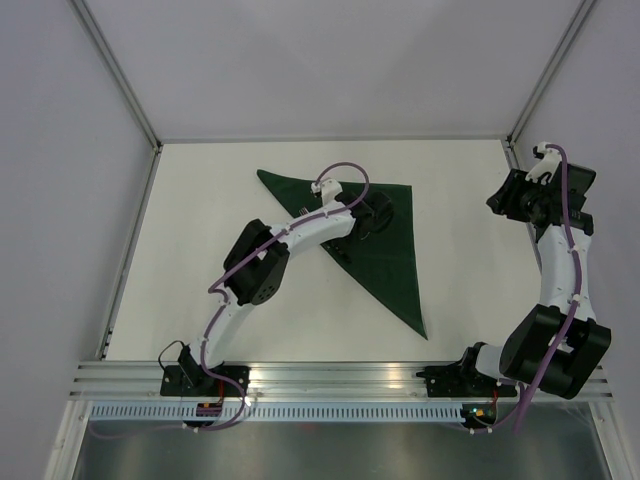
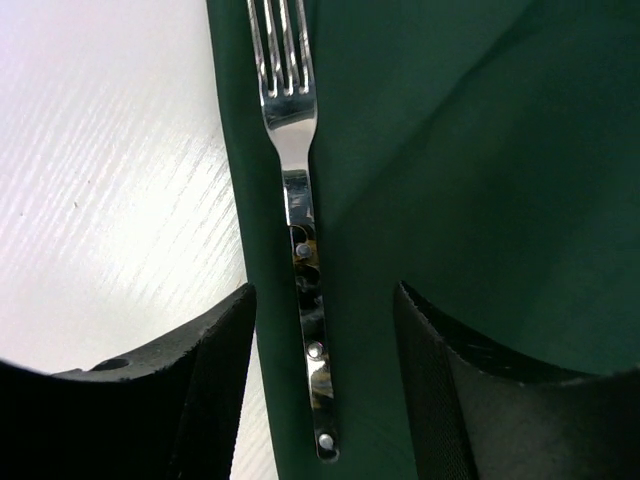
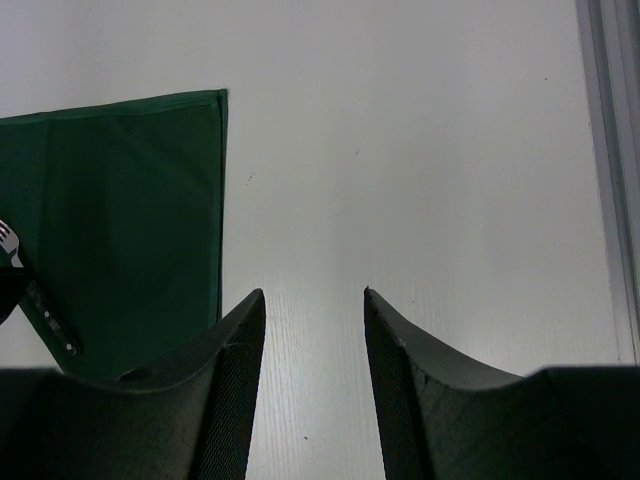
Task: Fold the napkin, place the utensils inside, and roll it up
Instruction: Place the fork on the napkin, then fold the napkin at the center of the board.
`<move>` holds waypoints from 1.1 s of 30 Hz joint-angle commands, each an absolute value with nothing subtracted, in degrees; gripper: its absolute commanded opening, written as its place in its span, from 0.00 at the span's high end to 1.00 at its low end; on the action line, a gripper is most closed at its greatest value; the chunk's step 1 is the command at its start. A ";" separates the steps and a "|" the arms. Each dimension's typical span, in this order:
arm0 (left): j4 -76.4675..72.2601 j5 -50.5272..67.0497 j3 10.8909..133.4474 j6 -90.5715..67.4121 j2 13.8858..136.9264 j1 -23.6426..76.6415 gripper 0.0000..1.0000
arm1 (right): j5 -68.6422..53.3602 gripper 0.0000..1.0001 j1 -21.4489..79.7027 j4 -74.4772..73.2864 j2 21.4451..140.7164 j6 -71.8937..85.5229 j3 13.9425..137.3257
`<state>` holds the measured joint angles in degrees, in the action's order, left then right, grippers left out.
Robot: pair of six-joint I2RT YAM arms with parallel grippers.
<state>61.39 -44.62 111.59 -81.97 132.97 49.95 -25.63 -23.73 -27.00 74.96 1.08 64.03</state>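
The napkin (image 1: 385, 262) lies folded into a triangle on the table (image 1: 200, 250), so the folding looks done. Just inside one edge rests the fork (image 2: 300, 190), the left gripper (image 2: 322, 300) spread wide astride its handle, gripping nothing. Rolling is left, and that arm overhangs the cloth. Farthest, the right gripper (image 3: 313, 300) gapes empty, well apart
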 commanded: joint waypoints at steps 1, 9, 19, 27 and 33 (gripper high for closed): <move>58.63 -47.63 112.59 -74.72 125.08 50.62 0.37 | -26.10 0.49 -23.29 -26.63 74.88 0.44 63.98; 48.36 -45.54 102.23 -61.38 112.00 50.27 0.36 | -25.23 0.49 -21.80 -27.07 75.06 0.53 64.25; 1.43 -20.83 66.14 -22.87 91.26 54.47 0.34 | -23.38 0.49 -19.69 -26.63 75.76 0.53 64.25; -13.61 -20.48 59.59 -1.76 93.51 70.74 0.32 | -21.97 0.49 -18.11 -26.63 76.64 -1.04 64.78; -24.76 -18.81 56.08 -0.18 97.73 77.25 0.32 | -21.18 0.49 -18.02 -26.63 76.90 -1.23 64.69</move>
<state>-13.45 -20.05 58.54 -6.15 95.59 75.81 -22.41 -18.13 -27.42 76.64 -0.71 64.03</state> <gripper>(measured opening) 0.678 0.513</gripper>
